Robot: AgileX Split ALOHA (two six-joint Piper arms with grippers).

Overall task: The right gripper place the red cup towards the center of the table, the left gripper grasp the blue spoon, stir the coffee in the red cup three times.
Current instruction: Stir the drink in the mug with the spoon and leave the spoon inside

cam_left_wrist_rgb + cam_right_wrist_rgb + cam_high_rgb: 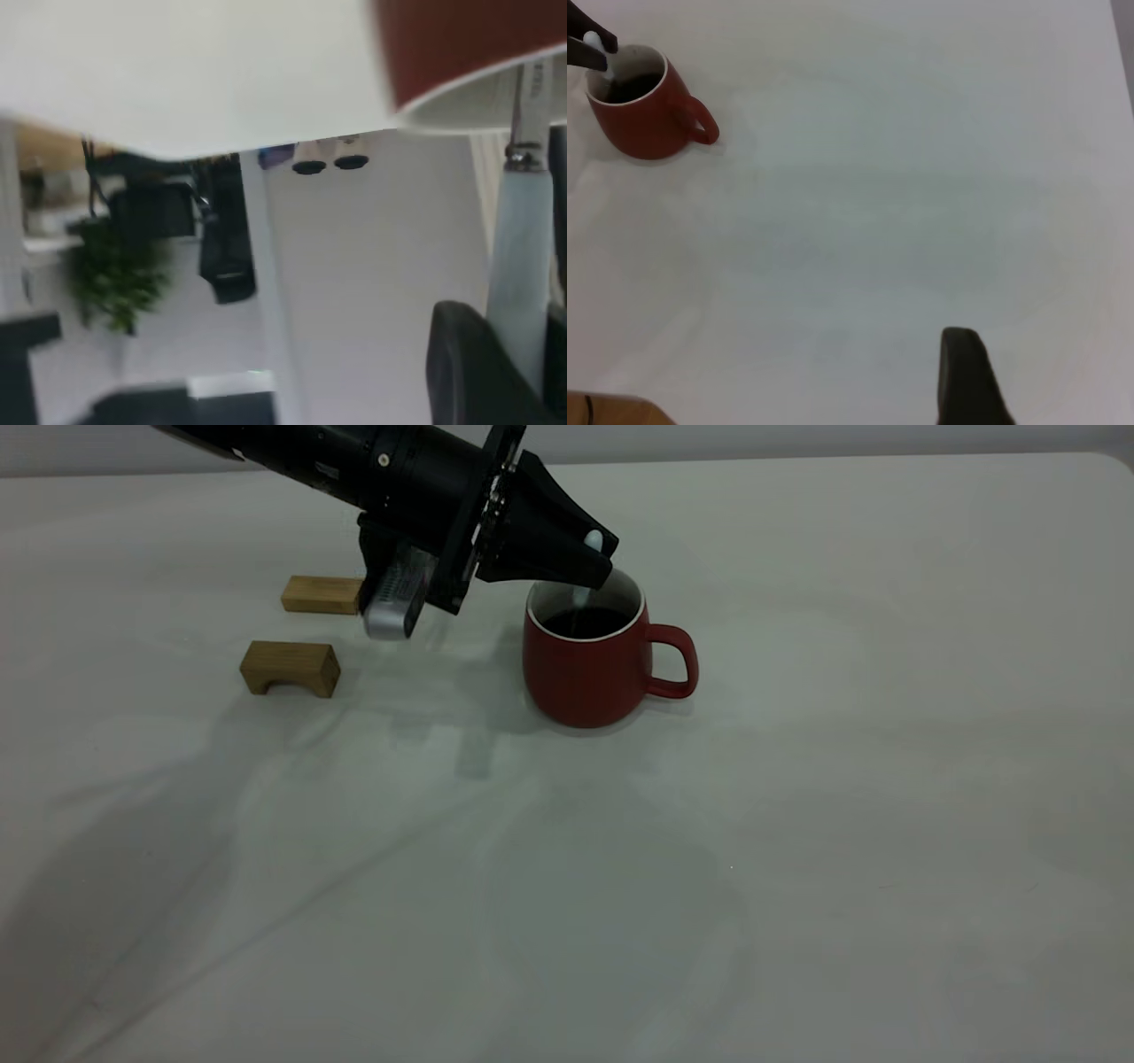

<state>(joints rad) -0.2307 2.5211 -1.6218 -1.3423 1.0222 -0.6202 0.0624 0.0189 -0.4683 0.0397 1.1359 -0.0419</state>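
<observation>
Left gripper (595, 558) was clenched on the blue spoon (592, 541), poised directly over the mouth of the red cup (586, 664); the pale handle tip showed above the fingers and the thin metal neck ran down into the coffee (585, 621). Left wrist view agreed: handle (518, 257) pinched between dark fingers (465, 363), neck passing the cup's white rim.

Cup stood upright on the table (797, 824), slightly right of centre in the exterior view, loop handle facing the right arm's side.

Judgement: stirring step in hand. To do it well, sweep small circles inside the rim, bowl kept submerged, neck clear of the wall so the unheld cup does not slide or tip. Keep the spoon near vertical; go slowly so the coffee does not slosh over.

Right gripper (967, 376) sat well apart from the cup, only one dark finger in its wrist view; could not tell its state.

Two wooden blocks (291, 667) lay beyond the left arm, clear of the work
</observation>
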